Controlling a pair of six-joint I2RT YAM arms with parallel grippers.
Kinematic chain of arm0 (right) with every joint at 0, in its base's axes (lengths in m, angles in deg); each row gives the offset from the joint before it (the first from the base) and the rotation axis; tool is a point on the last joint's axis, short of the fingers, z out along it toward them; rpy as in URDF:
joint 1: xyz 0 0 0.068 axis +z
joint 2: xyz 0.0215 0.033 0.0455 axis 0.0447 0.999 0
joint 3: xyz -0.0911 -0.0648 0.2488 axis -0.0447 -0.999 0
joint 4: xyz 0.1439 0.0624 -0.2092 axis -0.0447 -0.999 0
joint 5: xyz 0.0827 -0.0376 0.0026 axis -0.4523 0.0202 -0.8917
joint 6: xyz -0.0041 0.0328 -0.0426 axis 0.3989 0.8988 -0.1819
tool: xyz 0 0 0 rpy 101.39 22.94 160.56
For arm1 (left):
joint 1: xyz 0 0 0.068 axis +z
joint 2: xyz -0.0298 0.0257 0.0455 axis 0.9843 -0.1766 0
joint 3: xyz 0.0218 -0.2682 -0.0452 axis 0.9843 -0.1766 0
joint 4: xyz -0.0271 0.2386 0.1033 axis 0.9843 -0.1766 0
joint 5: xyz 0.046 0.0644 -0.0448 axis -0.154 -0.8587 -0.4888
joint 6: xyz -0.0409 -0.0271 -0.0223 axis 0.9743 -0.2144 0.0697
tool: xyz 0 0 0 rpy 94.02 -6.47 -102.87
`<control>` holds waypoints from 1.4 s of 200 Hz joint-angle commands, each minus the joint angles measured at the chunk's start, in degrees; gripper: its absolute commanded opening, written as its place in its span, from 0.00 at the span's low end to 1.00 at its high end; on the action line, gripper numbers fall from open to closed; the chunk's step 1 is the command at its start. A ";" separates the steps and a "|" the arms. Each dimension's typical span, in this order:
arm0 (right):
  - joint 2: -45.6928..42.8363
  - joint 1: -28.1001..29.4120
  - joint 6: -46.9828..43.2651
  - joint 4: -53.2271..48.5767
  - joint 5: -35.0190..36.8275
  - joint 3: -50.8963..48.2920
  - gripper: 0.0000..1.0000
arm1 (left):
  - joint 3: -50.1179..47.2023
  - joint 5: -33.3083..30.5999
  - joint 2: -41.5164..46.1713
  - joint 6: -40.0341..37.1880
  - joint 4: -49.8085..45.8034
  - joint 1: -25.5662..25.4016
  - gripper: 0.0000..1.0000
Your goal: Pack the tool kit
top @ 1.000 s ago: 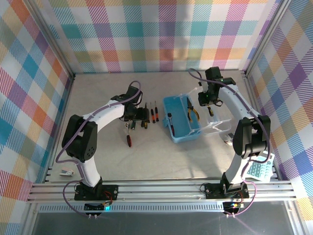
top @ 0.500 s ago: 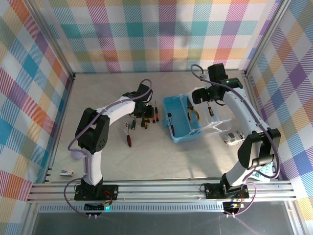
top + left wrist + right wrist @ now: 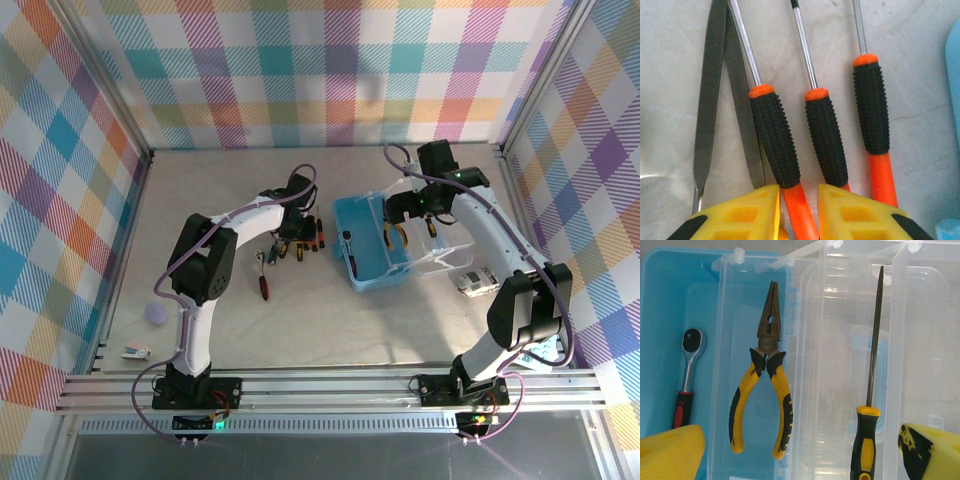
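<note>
- Top view: the blue case (image 3: 362,262) lies open near the middle of the table (image 3: 200,320), and its clear lid (image 3: 447,258) is folded out to the right.
- The left gripper (image 3: 298,232) is down over a row of screwdrivers (image 3: 312,242) just left of the case.
- The right gripper (image 3: 408,212) hangs above the far end of the case, with the yellow-handled pliers (image 3: 395,233) right under it.
- A red-handled tool (image 3: 264,286) lies on the table, nearer than the row and apart from it.
- Left wrist view: three black-and-orange screwdrivers lie side by side with their shafts pointing away.
- The yellow pads (image 3: 742,216) stand close on either side of the left one's orange handle end (image 3: 799,207). I cannot tell whether they press it.
- Thin metal blades (image 3: 715,100) lie just left of that screwdriver. A blue edge of the case shows at the far right.
- Right wrist view: the fingers are spread wide and hold nothing.
- Between and beyond them, the pliers lie in the case beside a wrench (image 3: 686,375).
- A yellow-and-black screwdriver (image 3: 871,410) lies in the lid, nearer the right pad (image 3: 932,452).
</note>
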 commanded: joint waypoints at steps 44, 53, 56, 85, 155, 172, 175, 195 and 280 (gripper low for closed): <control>-2.11 0.31 0.95 0.98 -0.96 -1.56 0.99 | 2.26 -4.50 -4.39 -0.56 -2.68 -0.57 0.20; -2.18 0.27 0.95 1.03 -1.12 -1.57 0.99 | 2.68 -5.38 -4.85 -0.86 -3.59 -0.65 0.20; -2.13 0.31 0.94 1.03 -1.12 -1.67 0.99 | 2.80 -5.69 -4.96 -0.94 -3.86 -0.67 0.20; -2.47 0.27 0.98 1.11 -1.23 -1.87 0.99 | 3.89 -10.62 -6.20 -1.93 -7.22 -1.02 0.21; -2.43 0.31 1.33 1.20 -1.67 -2.08 0.99 | 3.71 -11.43 -7.37 -4.51 -8.05 -2.50 0.23; -2.52 0.29 1.33 1.13 -1.76 -2.07 0.99 | 3.56 -9.09 -7.70 -4.44 -7.35 -2.60 0.25; -2.56 0.31 1.33 1.16 -1.75 -2.08 0.99 | 3.50 -8.83 -7.78 -4.36 -7.24 -2.60 0.25; -2.95 0.31 1.23 1.11 -1.76 -2.17 0.99 | 3.45 -7.08 -7.97 -4.17 -6.87 -2.60 0.24; -4.91 0.28 1.15 0.76 -2.61 -2.07 0.99 | 3.91 -7.03 -4.41 -4.41 -9.18 -2.10 0.00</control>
